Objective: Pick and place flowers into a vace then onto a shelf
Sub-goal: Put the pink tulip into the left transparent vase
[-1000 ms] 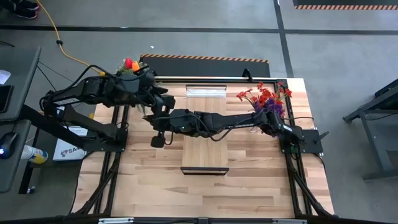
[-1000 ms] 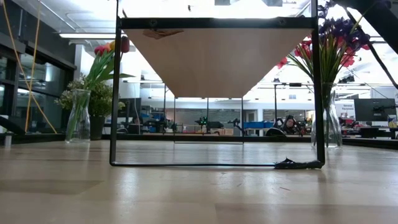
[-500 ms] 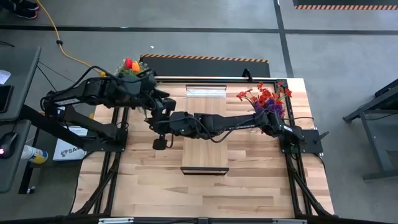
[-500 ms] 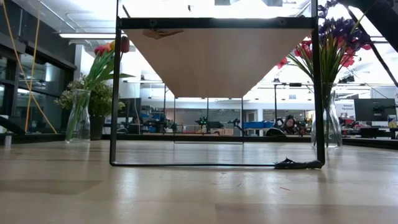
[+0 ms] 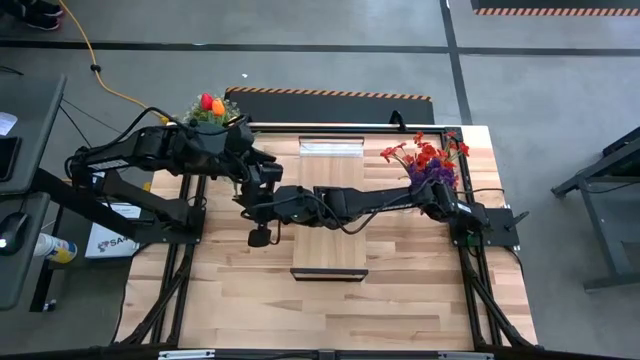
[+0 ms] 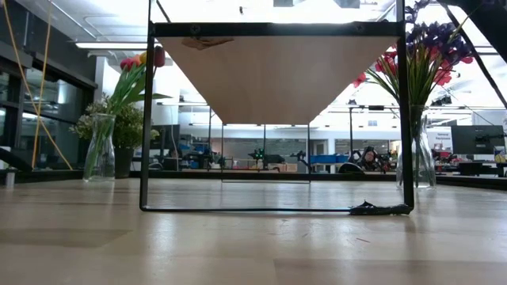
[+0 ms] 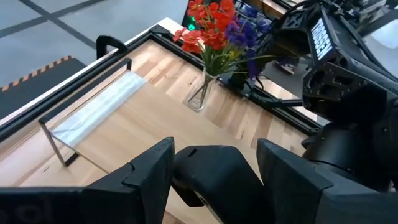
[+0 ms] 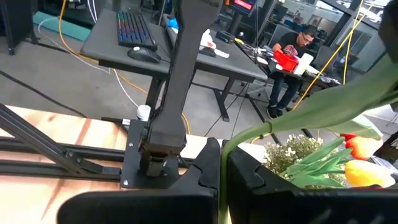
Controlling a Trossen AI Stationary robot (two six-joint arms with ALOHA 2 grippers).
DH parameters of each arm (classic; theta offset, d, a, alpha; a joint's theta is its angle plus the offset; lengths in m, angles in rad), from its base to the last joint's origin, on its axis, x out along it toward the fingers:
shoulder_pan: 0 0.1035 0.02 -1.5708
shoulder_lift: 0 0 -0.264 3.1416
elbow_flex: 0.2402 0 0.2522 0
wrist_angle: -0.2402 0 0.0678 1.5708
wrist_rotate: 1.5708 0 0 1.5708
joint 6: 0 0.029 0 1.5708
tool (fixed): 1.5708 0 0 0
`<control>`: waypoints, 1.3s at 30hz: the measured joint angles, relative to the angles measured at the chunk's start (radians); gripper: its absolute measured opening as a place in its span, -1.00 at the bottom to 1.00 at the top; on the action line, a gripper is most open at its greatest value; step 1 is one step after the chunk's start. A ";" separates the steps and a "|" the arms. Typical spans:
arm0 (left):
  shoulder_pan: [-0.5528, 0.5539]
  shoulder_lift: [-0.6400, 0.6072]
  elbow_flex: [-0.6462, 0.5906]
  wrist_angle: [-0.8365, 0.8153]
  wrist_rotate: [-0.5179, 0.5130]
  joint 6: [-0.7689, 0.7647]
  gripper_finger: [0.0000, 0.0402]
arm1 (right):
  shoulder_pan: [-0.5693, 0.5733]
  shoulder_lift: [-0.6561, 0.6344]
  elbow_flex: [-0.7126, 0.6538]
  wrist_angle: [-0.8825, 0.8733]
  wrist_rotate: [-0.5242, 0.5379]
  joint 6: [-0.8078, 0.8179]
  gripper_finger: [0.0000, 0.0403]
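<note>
Flowers: a green stem (image 8: 231,163) runs up out of the right gripper (image 8: 221,177), whose jaws are pinched shut on it, with orange and red tulip heads (image 8: 364,163) and small white sprigs just beyond. The left gripper (image 7: 214,167) has its jaws apart around a dark part of the right arm. Both meet at the table's left rear, by a glass vase of tulips (image 6: 101,146). A second vase of red and purple blooms (image 5: 430,160) stands at the right rear. Between them lies the shelf (image 5: 340,245)
</note>
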 joint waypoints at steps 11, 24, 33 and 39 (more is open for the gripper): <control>0.001 0.024 -0.002 0.114 0.067 0.077 0.28 | 0.012 -0.014 0.004 0.033 0.020 0.025 -1.00; 0.003 0.006 -0.003 0.152 0.094 0.148 0.22 | 0.044 -0.009 0.002 -0.047 -0.029 0.092 -1.00; 0.003 -0.037 -0.002 0.186 0.064 0.155 0.20 | 0.058 -0.009 0.002 -0.095 -0.018 0.143 -1.00; 0.002 -0.090 -0.002 0.288 -0.016 0.225 0.22 | 0.070 -0.008 0.000 -0.121 -0.032 0.176 -1.00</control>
